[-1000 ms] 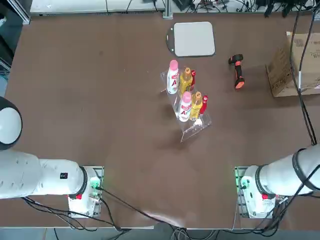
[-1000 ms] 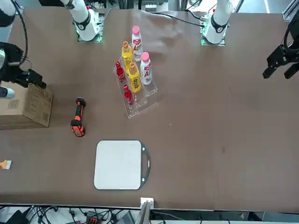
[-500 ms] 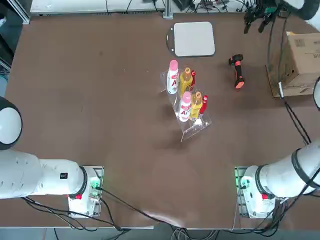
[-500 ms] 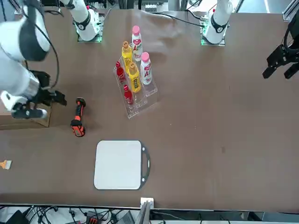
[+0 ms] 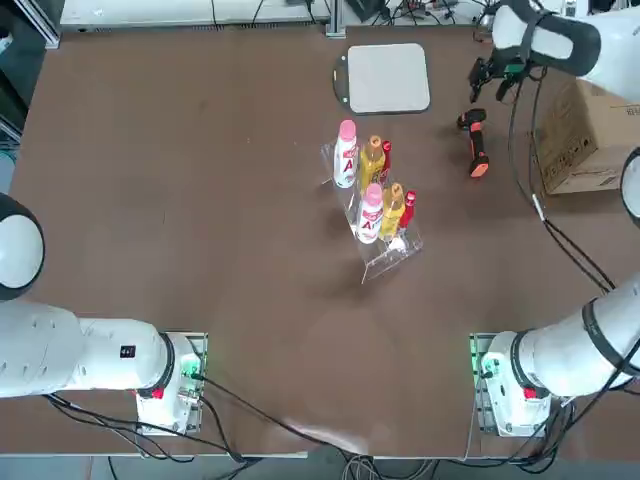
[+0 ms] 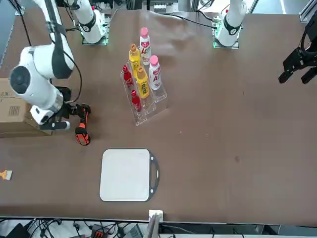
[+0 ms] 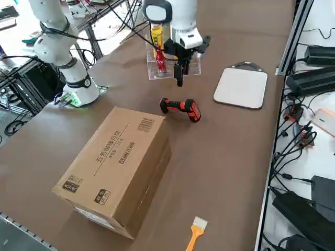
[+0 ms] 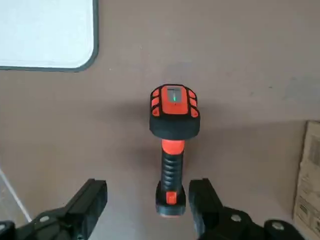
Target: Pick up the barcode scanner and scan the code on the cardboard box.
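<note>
The barcode scanner (image 5: pixel 474 143) lies flat on the brown table, black head toward the grey pad, orange handle end toward the robot. My right gripper (image 5: pixel 492 82) hovers open above it, touching nothing. In the wrist view the scanner (image 8: pixel 173 135) shows its orange-and-black head beyond the gripper (image 8: pixel 147 194), with the handle end just inside one finger (image 8: pixel 202 197). The cardboard box (image 5: pixel 590 130) sits at the table's right edge, beside the scanner. From the side, the box (image 7: pixel 115 167) shows printed labels and a barcode on its top face, the scanner (image 7: pixel 180 108) lies beyond it, and the gripper (image 7: pixel 191 60) hangs further off.
A clear rack of red-capped, yellow and white bottles (image 5: pixel 372 190) stands mid-table, left of the scanner. A flat grey pad (image 5: pixel 388 77) lies at the far edge. A small brush (image 7: pixel 194 232) rests near the box. The arm's cable (image 5: pixel 545 215) hangs past the box.
My right arm has come down nearly straight to above the scanner, its gripper staying open. The scanner and box have not moved.
</note>
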